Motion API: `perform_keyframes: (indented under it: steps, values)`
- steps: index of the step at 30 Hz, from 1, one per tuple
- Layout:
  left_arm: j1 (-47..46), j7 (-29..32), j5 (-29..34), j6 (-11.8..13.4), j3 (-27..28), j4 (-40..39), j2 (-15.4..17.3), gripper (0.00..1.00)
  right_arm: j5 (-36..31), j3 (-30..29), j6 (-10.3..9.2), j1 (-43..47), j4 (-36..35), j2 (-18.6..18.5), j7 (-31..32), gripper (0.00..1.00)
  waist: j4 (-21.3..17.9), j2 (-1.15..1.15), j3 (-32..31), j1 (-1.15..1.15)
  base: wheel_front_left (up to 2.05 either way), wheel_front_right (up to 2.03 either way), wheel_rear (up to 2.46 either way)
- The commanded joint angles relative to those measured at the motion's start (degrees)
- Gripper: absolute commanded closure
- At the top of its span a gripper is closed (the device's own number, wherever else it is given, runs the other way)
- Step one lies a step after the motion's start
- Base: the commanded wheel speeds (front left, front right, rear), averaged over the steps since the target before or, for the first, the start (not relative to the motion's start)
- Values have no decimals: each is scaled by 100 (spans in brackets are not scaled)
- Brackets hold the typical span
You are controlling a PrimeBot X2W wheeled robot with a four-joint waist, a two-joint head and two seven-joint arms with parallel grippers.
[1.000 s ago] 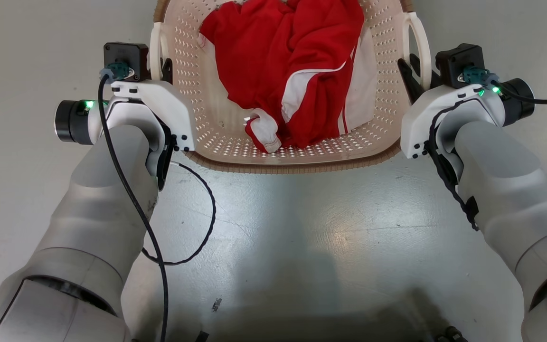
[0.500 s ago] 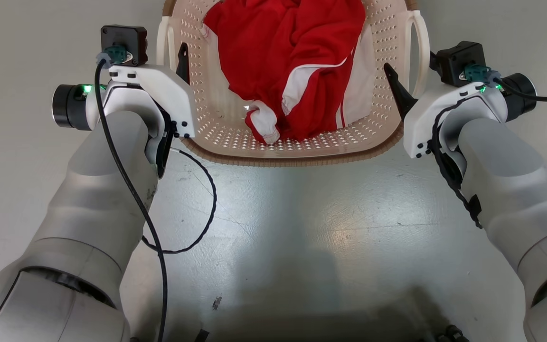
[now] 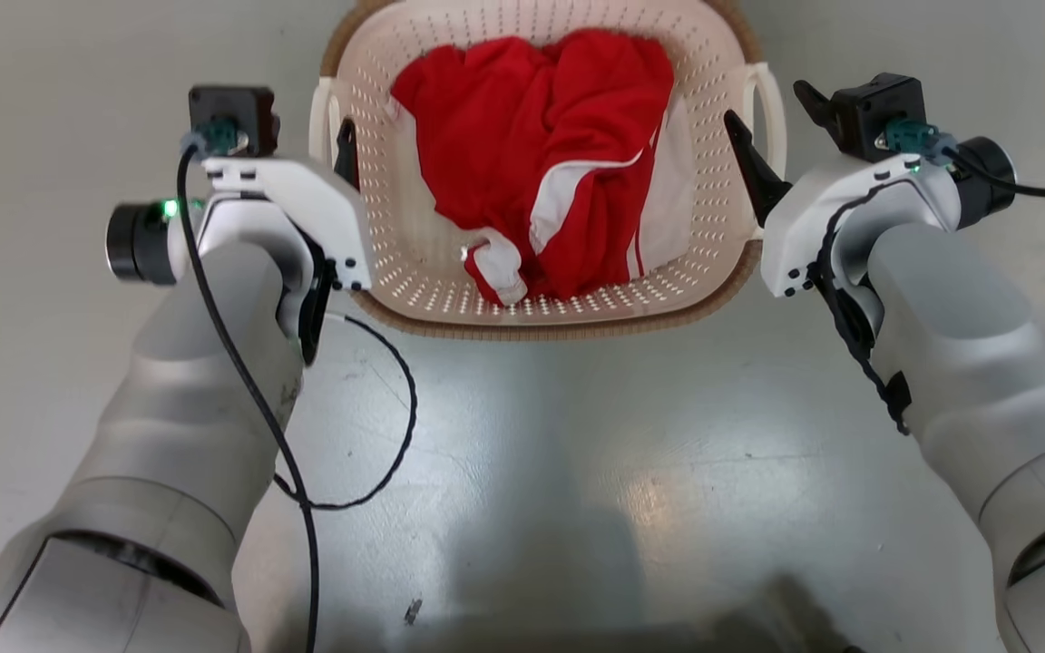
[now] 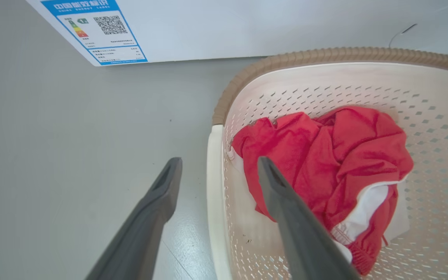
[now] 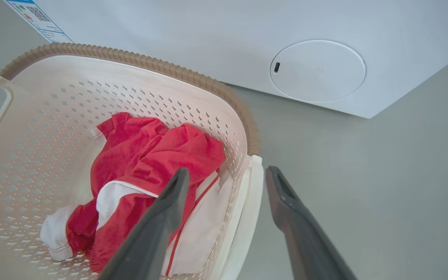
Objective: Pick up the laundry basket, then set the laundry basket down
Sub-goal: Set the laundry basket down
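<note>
The laundry basket, cream and perforated with a brown rim, stands on the grey floor between my arms with a red and white garment inside. My left gripper is open, with one finger inside the basket wall and the other outside; the left loop handle lies between them. My right gripper is also open and straddles the right handle the same way. In the wrist views, the left gripper and right gripper hold nothing.
A white washing machine stands just beyond the basket, with a round cover low on its front and an energy label. A black cable loops from my left wrist over the floor.
Both grippers have opened off the basket's handles. The basket now looks smaller and lower in the head view, and the whole picture has shifted.
</note>
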Motion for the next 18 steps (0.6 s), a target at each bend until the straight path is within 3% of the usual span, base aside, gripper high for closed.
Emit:
perform_keyframes:
  steps: [1,18]
  values:
    - [176,-57,-88,73,106,-37,168,0,-97,-41,33,408,-108,86,-54,0,-15,0,-128,0,0,0,0]
    - [1157,-204,-405,1,358,-128,166,0,-868,-873,33,1321,-609,-15,-54,0,5,0,-1643,0,0,0,0]
